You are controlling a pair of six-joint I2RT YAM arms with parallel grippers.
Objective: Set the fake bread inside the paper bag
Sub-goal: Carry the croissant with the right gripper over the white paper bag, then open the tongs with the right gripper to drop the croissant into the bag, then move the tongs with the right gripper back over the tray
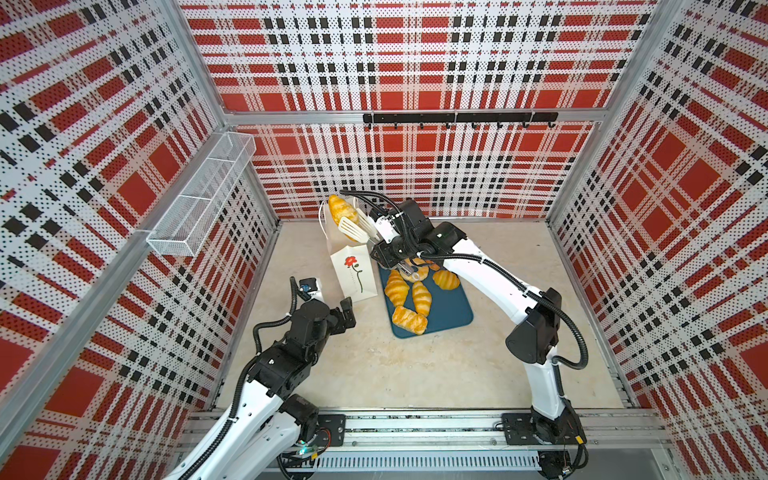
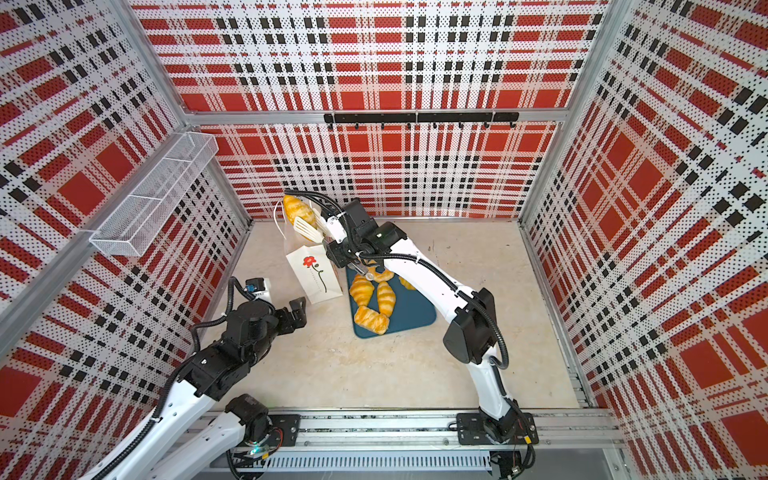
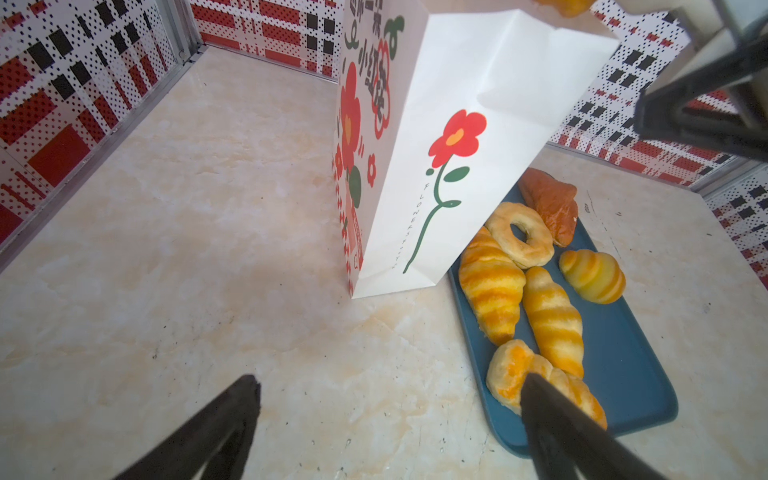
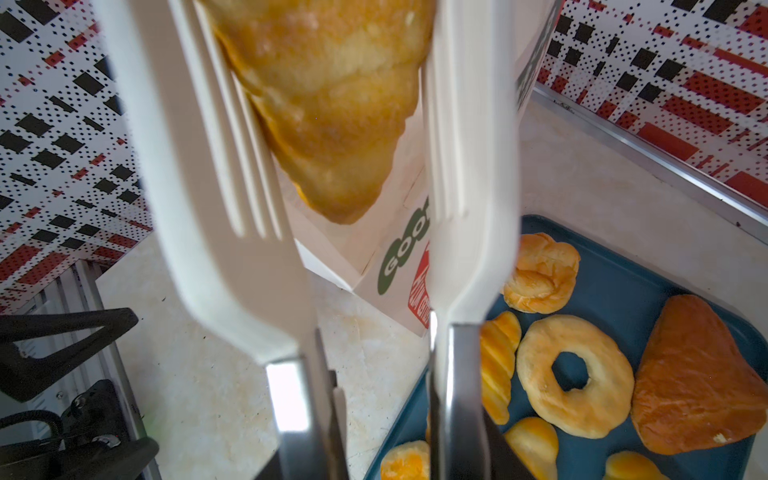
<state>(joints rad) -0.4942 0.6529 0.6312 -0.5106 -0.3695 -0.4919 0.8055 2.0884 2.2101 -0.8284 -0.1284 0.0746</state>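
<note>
Marble tabletop (image 1: 374,365), plaid walls (image 1: 415,62): left gripper (image 1: 348,312) wide, empty; right gripper (image 1: 380,241) apparently grips tongs (image 1: 351,228) pinching croissant (image 1: 343,210).

Bag (image 1: 354,275) just L of tray (image 1: 452,312)

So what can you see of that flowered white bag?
The paper bag is tall, narrow, white, with thin handles, a red flower on a green stem on one side, red-green print on another. It stands on the table beside the blue tray; a croissant in white tongs hangs at its open mouth.
</note>
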